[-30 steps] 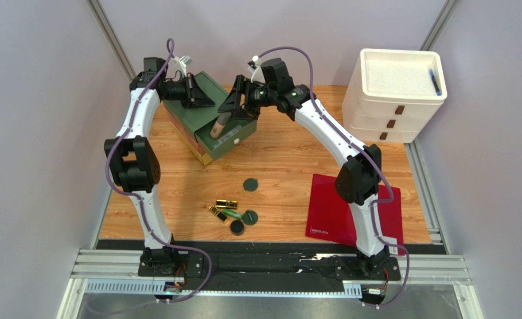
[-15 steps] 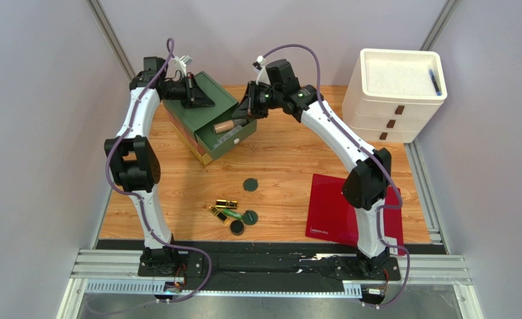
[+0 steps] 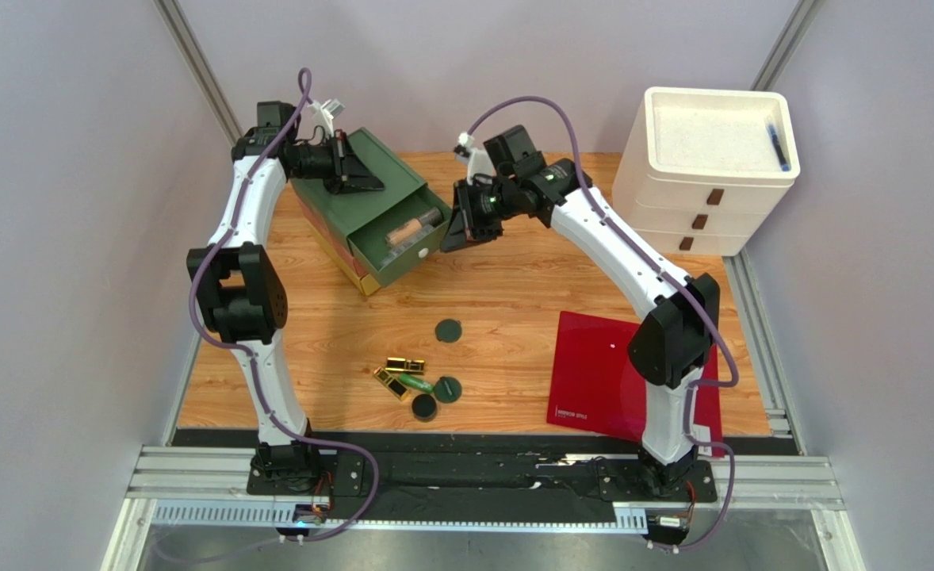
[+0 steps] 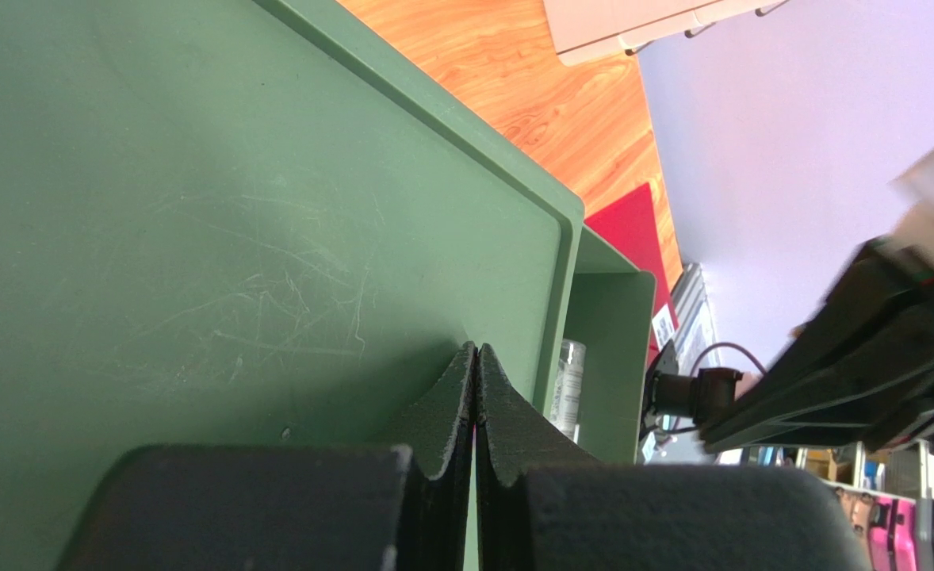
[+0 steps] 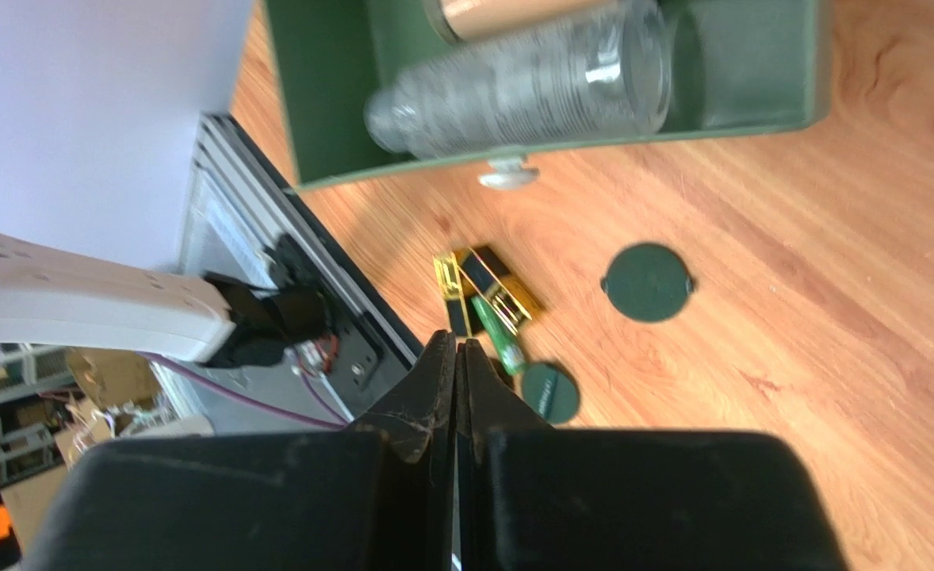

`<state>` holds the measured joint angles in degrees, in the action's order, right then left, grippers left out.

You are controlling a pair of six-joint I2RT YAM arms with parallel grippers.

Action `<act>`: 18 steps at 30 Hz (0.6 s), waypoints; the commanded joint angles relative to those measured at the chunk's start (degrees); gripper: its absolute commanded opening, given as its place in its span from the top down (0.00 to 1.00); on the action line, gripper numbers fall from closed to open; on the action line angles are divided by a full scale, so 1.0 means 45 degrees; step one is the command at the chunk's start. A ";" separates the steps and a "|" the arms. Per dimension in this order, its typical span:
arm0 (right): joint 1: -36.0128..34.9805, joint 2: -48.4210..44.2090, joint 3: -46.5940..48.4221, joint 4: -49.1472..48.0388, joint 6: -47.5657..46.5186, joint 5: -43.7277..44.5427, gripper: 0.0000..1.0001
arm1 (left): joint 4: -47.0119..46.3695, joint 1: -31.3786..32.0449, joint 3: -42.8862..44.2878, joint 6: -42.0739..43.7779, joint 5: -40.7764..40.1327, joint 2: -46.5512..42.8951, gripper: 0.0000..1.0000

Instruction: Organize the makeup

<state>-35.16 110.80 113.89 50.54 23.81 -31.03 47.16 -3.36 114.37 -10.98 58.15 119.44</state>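
Observation:
A clear lip-gloss tube (image 3: 406, 227) (image 5: 520, 77) lies in the open drawer (image 3: 418, 252) of the green box (image 3: 365, 190). My right gripper (image 3: 453, 234) (image 5: 456, 346) hangs just right of the drawer, shut and empty. My left gripper (image 3: 356, 179) (image 4: 475, 352) is shut with its tips on the box's flat top (image 4: 198, 214). On the wood lie the other makeup: a dark green compact (image 3: 447, 331) (image 5: 647, 282), gold lipstick tubes (image 3: 406, 364) (image 5: 484, 280), a green tube (image 3: 416, 384) (image 5: 498, 334), and two more compacts (image 3: 448, 387) (image 3: 424, 407).
A flat red sheet (image 3: 609, 369) lies at the front right under the right arm. A white three-drawer unit (image 3: 704, 167) stands at the back right with a blue pen on top. The drawer's white knob (image 5: 508, 176) faces the table's middle.
My right gripper let a tan tube drop into the drawer, then closed and drew back to the right. The tube went from standing tilted to lying flat. The left arm has not moved.

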 commanded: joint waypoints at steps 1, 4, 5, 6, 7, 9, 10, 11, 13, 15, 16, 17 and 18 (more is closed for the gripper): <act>-0.0604 0.0864 0.0374 0.1794 -0.1483 0.0545 1.00 | 0.1591 0.0062 -0.0786 0.1327 -0.3352 0.1388 1.00; -0.1014 0.1430 0.0766 0.1796 -0.1503 0.1560 1.00 | 0.1591 0.0082 -0.0883 0.1366 -0.3352 0.1330 1.00; -0.1189 0.1702 0.0882 0.1737 -0.1445 0.2065 1.00 | 0.1591 0.0062 -0.0884 0.1386 -0.3352 0.1329 1.00; -0.1269 0.1879 0.1077 0.1756 -0.1367 0.2360 1.00 | 0.1591 0.0062 -0.0903 0.1386 -0.3371 0.1310 1.00; -0.1347 0.2036 0.1543 0.1698 -0.1347 0.2615 1.00 | 0.1591 0.0062 -0.0922 0.1405 -0.3372 0.1310 1.00; -0.1523 0.2483 0.2072 0.1542 -0.1210 0.3241 1.00 | 0.1611 0.0062 -0.0903 0.1444 -0.3372 0.1329 1.00; -0.1562 0.2622 0.2655 0.1483 -0.1171 0.3397 1.00 | 0.1611 0.0062 -0.0903 0.1445 -0.3372 0.1329 1.00; -0.1601 0.2758 0.2873 0.1309 -0.1113 0.3689 1.00 | 0.1707 0.0081 -0.0845 0.1483 -0.3391 0.1368 1.00; -0.1582 0.2993 0.3245 0.0784 -0.0976 0.4061 1.00 | 0.1806 0.0062 -0.0728 0.1542 -0.3430 0.1446 1.00; -0.1602 0.3091 0.3305 0.0294 -0.0879 0.4608 1.00 | 0.1845 0.0062 -0.0708 0.1562 -0.3489 0.1408 1.00; -0.1601 0.3246 0.3344 -0.0173 -0.0858 0.4706 1.00 | 0.1864 0.0081 -0.0688 0.1562 -0.3489 0.1388 1.00; -0.1582 0.3345 0.3538 -0.0332 -0.0839 0.4900 1.00 | 0.1903 0.0062 -0.0688 0.1581 -0.3508 0.1369 1.00; -0.1601 0.3481 0.3656 -0.0450 -0.0800 0.4960 1.00 | 0.1923 0.0062 -0.0630 0.1601 -0.3528 0.1330 1.00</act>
<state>-42.59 124.57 126.34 55.86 19.51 -14.15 47.72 -3.36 114.59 -10.09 58.11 119.46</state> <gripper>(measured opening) 0.002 0.000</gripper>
